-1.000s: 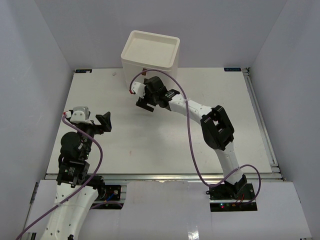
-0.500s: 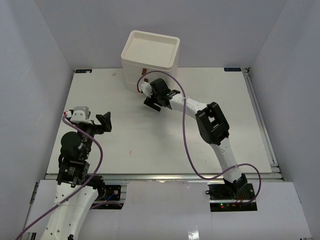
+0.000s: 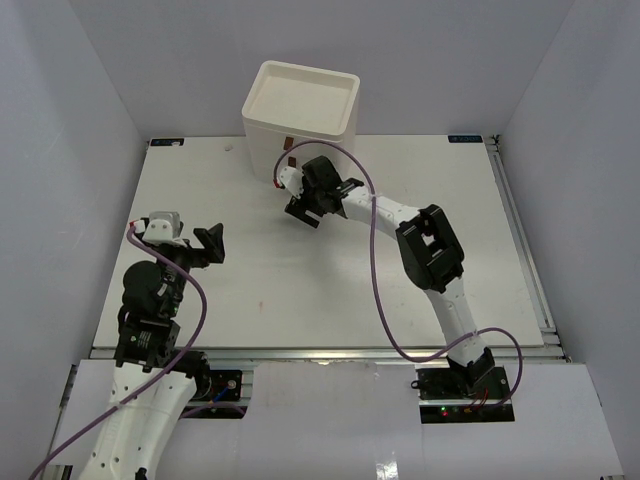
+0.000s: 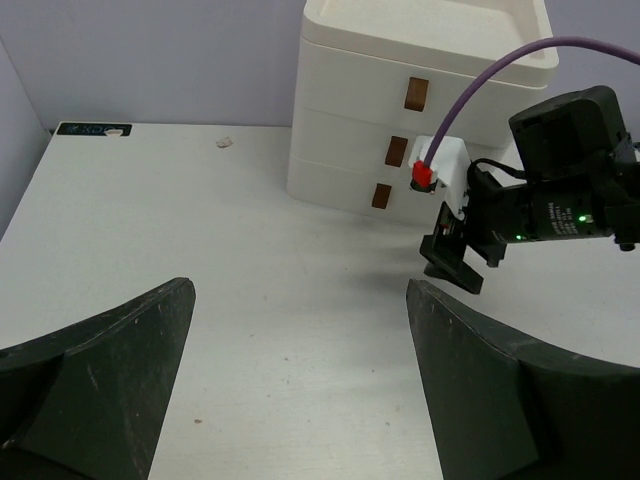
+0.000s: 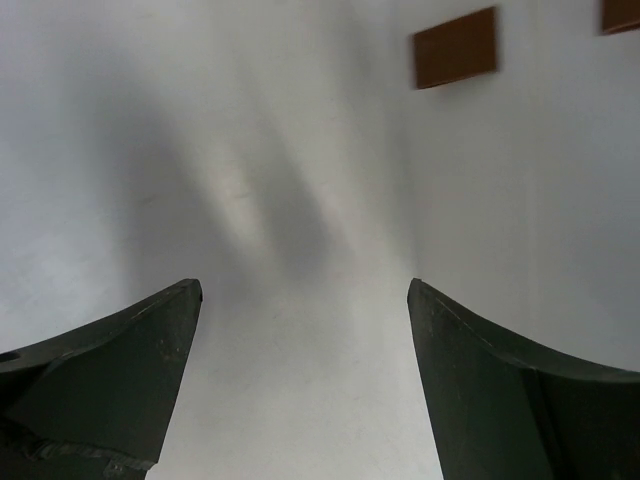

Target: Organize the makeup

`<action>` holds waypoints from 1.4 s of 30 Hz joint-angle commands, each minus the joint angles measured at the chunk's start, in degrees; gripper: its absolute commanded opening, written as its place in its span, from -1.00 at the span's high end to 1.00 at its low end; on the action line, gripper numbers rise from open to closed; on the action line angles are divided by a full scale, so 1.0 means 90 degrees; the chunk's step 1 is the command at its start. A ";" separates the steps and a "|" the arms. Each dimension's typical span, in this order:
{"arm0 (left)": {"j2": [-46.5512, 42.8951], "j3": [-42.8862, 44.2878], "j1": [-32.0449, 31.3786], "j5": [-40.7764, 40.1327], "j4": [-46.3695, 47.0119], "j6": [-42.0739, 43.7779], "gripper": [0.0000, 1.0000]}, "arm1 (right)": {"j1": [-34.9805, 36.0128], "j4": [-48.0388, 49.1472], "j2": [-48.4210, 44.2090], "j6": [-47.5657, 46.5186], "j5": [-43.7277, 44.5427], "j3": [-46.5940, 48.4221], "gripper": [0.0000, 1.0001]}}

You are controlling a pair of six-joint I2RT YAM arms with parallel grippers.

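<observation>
- White table (image 3: 300,290) fills the scene, closed in by plain pale walls (image 3: 90,90) on the left, the right and at the back.
- At the far edge of the table stands a cream drawer chest (image 3: 300,100) with a shallow tray top. The left wrist view shows three stacked drawers, all pushed in, each with a small brown handle (image 4: 397,151).
- The right gripper (image 3: 302,205) is stretched out low over the table, just in front of the chest's lower drawers. Its jaws stand wide apart and hold nothing.
- From the right wrist, only bare table shows between the two dark fingers (image 5: 110,360). The chest front, with a brown handle, rises just past the right finger. Whether the finger touches the chest cannot be told.
- A purple cable (image 3: 378,280) loops along the right arm and ends in a red plug (image 4: 422,176) at the wrist.
- The left gripper (image 3: 210,243) hangs over the near left part of the table, well apart from the chest. Its jaws are spread wide and grasp nothing.
- The left wrist view has only bare table between its fingers.
- The makeup cannot be seen in any of the three views, so where it lies relative to either pair of jaws cannot be told.
- A small pale speck (image 4: 225,142) lies on the table to the left of the chest, too small to identify.
</observation>
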 commanded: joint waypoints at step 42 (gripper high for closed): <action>0.2878 0.0415 -0.0060 0.3990 0.0750 -0.1055 -0.96 | -0.5391 0.1557 -0.8529 0.3686 -0.2995 -0.6927 -0.80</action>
